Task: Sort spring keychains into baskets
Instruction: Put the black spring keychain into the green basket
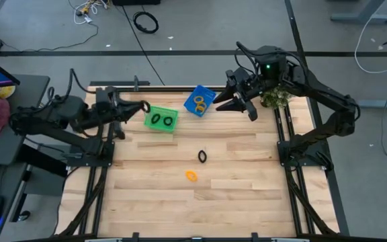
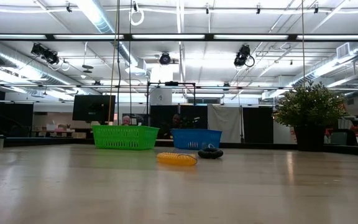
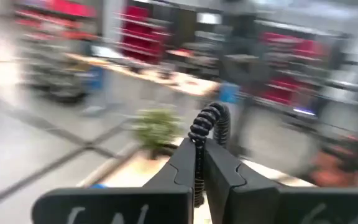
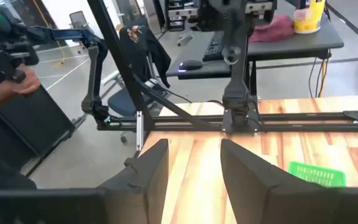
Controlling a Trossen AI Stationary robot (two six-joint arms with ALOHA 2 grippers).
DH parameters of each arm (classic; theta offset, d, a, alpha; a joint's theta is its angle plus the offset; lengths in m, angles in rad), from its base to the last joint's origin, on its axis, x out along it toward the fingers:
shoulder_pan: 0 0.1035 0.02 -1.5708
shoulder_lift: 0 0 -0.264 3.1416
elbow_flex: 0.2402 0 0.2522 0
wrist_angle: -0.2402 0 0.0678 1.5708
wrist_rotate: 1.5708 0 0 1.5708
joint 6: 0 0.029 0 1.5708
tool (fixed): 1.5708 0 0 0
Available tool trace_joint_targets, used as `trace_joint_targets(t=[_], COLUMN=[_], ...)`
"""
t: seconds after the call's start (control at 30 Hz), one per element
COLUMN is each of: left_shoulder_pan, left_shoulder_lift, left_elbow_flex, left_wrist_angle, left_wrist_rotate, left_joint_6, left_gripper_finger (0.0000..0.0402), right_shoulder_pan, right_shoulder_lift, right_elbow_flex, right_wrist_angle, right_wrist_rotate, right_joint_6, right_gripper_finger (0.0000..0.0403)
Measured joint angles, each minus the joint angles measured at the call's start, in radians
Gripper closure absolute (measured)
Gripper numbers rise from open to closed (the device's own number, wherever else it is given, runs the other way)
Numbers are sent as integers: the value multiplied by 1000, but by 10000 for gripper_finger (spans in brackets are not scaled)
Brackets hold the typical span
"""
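On the table, two baskets sit toward twelve o'clock: one basket at eleven, the other basket just beside it at twelve. Two keychains lie in each. Two more, one keychain and another keychain, lie near centre, toward six.

In the left wrist view the whole room behind is smeared; the potted plant there is only a green blur, and the black spring keychain pinched in the left tool shows just its upper coils, the rest hidden between the fingers. In the right wrist view the green basket is cut off by the right tool. From the low view, the walls of the green basket and the blue basket hide their contents. From above, the count of orange rings in the blue basket is too small to tell.
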State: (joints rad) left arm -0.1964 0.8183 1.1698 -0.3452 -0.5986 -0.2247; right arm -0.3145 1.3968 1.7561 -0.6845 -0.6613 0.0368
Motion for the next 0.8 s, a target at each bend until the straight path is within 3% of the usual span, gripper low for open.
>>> trace_joint_targets(t=[0.2, 0.27, 0.37, 0.53, 0.8], left_shoulder_pan=[-2, 7, 28, 83, 273], left_shoulder_lift=[74, 111, 172, 233, 244], left_elbow_flex=[0, 0, 0, -1, 0], left_wrist_angle=[72, 118, 162, 221, 252], left_wrist_rotate=[-511, -639, -747, -788, -598], left_joint_6=[-6, 27, 28, -34, -84], left_gripper_finger=[387, 387, 387, 387, 387], right_shoulder_pan=[0, 0, 0, 0, 0], right_shoulder_lift=[0, 0, 0, 0, 0], right_elbow_flex=[-1, -1, -1, -1, -1], right_wrist_angle=[16, 16, 16, 17, 17], right_wrist_rotate=[103, 140, 172, 176, 176], right_joint_6=[0, 0, 0, 0, 7], right_gripper_finger=[257, 257, 257, 257, 257])
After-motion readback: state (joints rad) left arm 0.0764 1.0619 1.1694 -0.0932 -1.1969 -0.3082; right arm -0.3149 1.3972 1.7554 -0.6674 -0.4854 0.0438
